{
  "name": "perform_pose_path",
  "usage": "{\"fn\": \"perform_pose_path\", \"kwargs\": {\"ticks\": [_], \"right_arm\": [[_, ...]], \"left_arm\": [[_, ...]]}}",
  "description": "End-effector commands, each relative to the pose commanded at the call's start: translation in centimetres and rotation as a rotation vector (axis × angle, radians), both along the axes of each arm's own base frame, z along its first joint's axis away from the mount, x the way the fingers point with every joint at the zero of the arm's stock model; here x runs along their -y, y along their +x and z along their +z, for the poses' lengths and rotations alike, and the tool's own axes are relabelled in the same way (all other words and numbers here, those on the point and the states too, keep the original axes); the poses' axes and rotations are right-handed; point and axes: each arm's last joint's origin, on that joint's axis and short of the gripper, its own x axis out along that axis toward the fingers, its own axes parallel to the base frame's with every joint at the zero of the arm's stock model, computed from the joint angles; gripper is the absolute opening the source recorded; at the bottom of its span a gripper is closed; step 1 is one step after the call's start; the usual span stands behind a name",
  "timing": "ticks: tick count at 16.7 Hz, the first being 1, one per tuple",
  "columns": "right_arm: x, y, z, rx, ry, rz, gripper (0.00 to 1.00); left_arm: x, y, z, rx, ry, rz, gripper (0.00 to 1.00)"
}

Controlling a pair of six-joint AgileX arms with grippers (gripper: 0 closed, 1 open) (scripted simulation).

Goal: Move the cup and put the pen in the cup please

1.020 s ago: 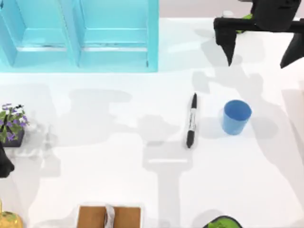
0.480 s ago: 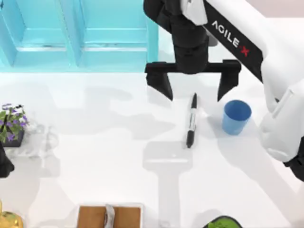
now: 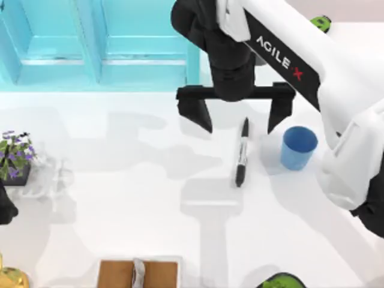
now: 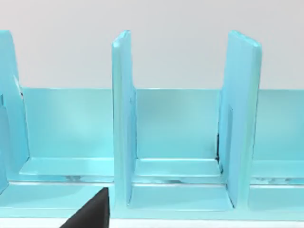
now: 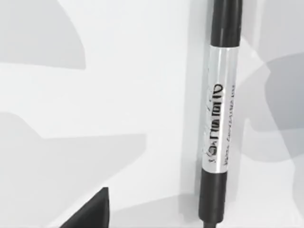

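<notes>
Far left of the top view: a small potted plant [image 3: 14, 157] with purple flowers near the table [image 3: 120, 198] edge, and just below it a dark tip of the left gripper [image 3: 6, 209], parked at that edge; cannot tell whether pressed together or spread. In the left wrist view, facing a turquoise shelf unit [image 4: 180, 137] with upright dividers; same unit along the table's back left in the top view [image 3: 102, 45]. At the front edge, a gold object [image 3: 11, 278] in the left corner and a brown box [image 3: 138, 273] further right.

Right of centre, lying flat on the white surface: the pen [image 3: 241, 152], lengthwise front to back, grey-white label band round its middle, seen close in the right wrist view [image 5: 219, 114]. Hanging above its far end, the right gripper [image 3: 237, 115], fingers spread wide, one black fingertip on each side of the pen, pinching nothing. Just beside the pen, to its right, apart from it: the cup [image 3: 298, 147], blue, upright, open mouth up. Something green [image 3: 282, 281] at the front edge on the right
</notes>
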Motion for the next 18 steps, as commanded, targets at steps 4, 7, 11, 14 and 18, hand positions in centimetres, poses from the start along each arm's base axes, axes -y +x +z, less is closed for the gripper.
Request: {"fn": "perform_pose_path", "kwargs": {"ticks": [4,7,11,14,18], "right_arm": [[0.0,0.5,-1.9,0.004,0.001,0.003,1.00],[0.3,0.5,-4.5,0.001,-0.002,0.002,1.00],[1.2,-0.2,-7.9,-0.002,-0.004,0.002,1.00],[1.6,-0.6,-9.4,0.001,-0.002,0.002,1.00],[1.6,-0.6,-9.5,0.002,-0.001,0.002,1.00]], "left_arm": [[0.0,0.0,0.0,0.000,0.000,0.000,1.00],[0.0,0.0,0.0,0.000,0.000,0.000,1.00],[0.0,0.0,0.0,0.000,0.000,0.000,1.00],[0.0,0.0,0.0,0.000,0.000,0.000,1.00],[0.0,0.0,0.0,0.000,0.000,0.000,1.00]]}}
